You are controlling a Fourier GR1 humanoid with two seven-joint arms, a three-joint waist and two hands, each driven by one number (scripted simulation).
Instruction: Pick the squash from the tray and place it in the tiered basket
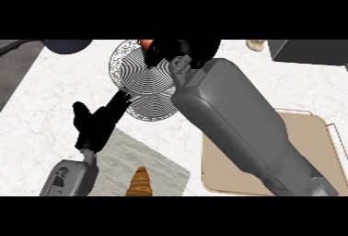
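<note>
The tiered basket (141, 76) is a round wire-mesh stand at the top middle of the counter, with a second tier showing lower down. My right forearm reaches diagonally from the lower right across the tan tray (309, 138), and my right hand (178, 51) hangs over the basket's far rim with its fingers curled. A small orange piece of the squash (145, 44) sticks out at the hand's left side; the rest is hidden by the hand. No squash lies on the visible part of the tray. My left hand (97, 120) rests open at the left, fingers pointing up toward the basket's lower tier.
A brown croissant (141, 182) lies on a grey mat (153, 161) at the bottom middle. A dark rounded object (66, 45) sits at the top left, a dark box (306, 50) at the top right, and a small beige item (255, 44) beside it.
</note>
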